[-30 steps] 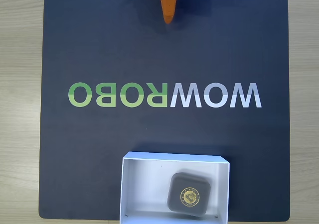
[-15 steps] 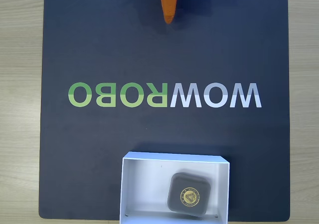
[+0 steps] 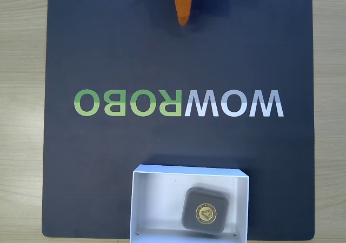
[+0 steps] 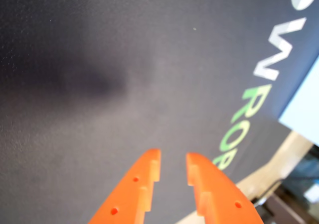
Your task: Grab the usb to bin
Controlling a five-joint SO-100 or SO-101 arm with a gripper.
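The usb (image 3: 204,211), a dark grey rounded square with a gold emblem, lies flat inside the white bin (image 3: 157,205), toward its right side, at the mat's bottom edge in the fixed view. My orange gripper (image 3: 183,20) pokes in from the top edge of that view, far from the bin, its tip pointing down at the mat. In the wrist view the gripper (image 4: 173,155) hovers over bare dark mat. Its two fingers lie almost together with just a narrow slit, and nothing is held between them.
A dark mat (image 3: 108,162) with an upside-down green and white WOWROBO logo (image 3: 178,103) covers most of the light wooden table (image 3: 21,119). A pale corner (image 4: 305,115) shows at the right of the wrist view.
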